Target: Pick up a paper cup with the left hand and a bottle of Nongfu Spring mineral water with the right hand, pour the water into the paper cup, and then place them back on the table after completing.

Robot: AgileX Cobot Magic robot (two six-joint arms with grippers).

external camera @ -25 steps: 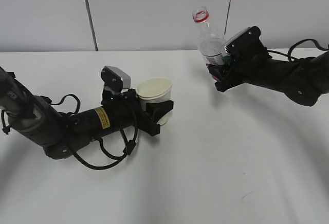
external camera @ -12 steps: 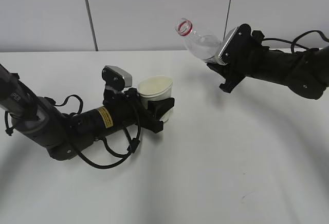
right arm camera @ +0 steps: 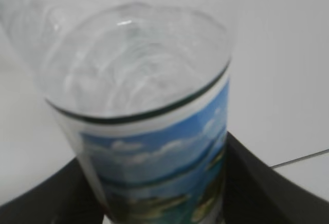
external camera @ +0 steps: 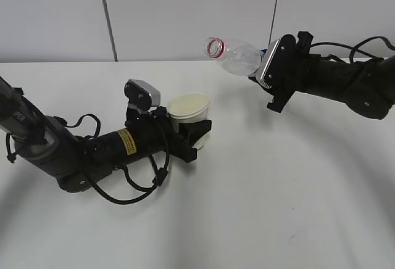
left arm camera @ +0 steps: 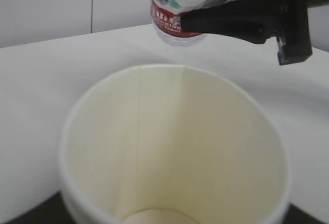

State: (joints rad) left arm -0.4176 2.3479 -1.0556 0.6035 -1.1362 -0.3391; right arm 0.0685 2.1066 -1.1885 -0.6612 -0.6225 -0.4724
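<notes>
Left gripper pinches a smooth tapered paper cup; right gripper clamps a clear, tilted plastic bottle.

Bottle red label band: white print, blurred; arm's yellow sticker: print unreadable

Bottle blurred in right wrist view, neck cut by top edge. Cup base cut off. Water level indiscernible.
</notes>
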